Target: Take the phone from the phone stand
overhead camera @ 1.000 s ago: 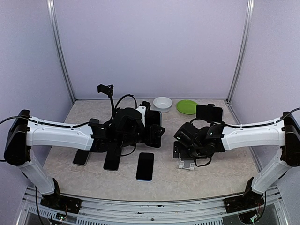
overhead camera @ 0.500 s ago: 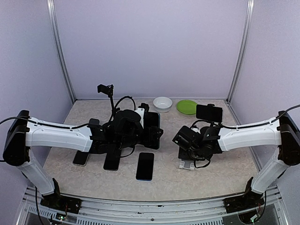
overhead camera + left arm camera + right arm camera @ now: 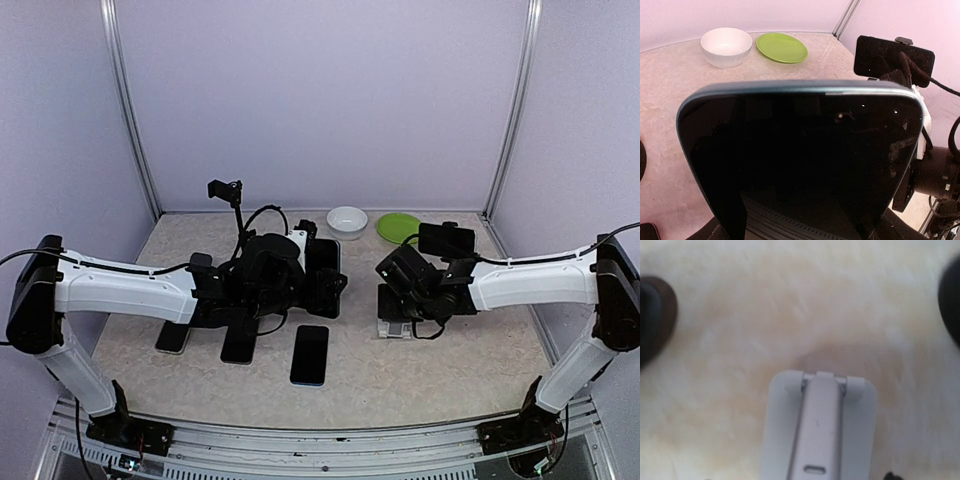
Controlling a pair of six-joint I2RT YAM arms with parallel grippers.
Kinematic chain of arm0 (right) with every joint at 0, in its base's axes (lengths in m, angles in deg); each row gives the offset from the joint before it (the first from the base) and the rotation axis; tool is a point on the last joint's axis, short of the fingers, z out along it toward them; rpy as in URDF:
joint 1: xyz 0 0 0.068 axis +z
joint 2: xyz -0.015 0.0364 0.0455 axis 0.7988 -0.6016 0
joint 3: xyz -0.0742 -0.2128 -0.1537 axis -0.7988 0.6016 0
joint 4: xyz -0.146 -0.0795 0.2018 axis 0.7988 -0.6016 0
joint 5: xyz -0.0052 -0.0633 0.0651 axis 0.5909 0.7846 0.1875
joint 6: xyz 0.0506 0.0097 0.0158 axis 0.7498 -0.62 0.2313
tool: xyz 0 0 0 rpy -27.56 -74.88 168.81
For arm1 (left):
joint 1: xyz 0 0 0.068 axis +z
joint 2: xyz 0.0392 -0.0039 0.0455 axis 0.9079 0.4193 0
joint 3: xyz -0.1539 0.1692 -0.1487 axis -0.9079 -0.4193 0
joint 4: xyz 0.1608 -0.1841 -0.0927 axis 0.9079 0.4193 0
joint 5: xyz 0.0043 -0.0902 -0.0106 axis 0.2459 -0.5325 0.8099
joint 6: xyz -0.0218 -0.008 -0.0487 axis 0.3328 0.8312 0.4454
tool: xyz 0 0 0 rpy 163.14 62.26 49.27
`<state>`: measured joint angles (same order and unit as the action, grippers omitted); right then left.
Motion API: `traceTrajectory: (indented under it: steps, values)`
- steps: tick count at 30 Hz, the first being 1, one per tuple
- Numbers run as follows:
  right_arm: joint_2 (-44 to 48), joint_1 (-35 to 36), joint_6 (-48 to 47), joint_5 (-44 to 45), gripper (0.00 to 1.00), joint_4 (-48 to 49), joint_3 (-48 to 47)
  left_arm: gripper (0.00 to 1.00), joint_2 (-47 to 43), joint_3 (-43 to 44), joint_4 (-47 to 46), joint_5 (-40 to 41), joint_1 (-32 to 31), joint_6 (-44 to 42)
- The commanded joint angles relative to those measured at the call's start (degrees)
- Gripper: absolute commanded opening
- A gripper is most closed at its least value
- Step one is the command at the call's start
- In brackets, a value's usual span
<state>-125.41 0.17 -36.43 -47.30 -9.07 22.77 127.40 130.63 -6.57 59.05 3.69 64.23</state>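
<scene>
A dark smartphone (image 3: 800, 165) with a slim blue-grey rim is standing nearly upright at the tip of the left gripper (image 3: 318, 285). It is raised off the tabletop, its glossy black screen is filling that wrist's view, and its rounded top edge is pointing up. The phone stand (image 3: 817, 425) is held by the right gripper (image 3: 395, 300), well apart from the phone. It is a pale silver-white piece with a flat, rounded base plate and a narrow hinged arm lying down its middle, showing blurred from close above.
</scene>
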Motion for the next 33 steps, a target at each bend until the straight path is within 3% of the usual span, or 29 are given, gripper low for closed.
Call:
traceTrajectory:
  steps: [1,20,27,33]
  values:
    - [-1.5,-3.1,-10.9,-1.9,0.47,8.2,-4.0,0.57,-2.3,-0.7,-2.7,0.7,0.6,0.9]
    - [-14.1,-10.2,-19.7,-7.0,0.52,14.8,-13.5,0.57,-2.7,-1.8,-1.7,0.5,0.9,1.8]
    - [-15.8,-10.6,-19.3,-7.5,0.68,15.2,-14.3,0.56,-2.8,-1.8,-1.5,0.2,0.8,2.8]
    - [-14.3,-10.7,-20.0,-7.8,0.94,14.5,-14.9,0.56,-2.6,-1.8,-1.0,0.2,0.2,4.1]
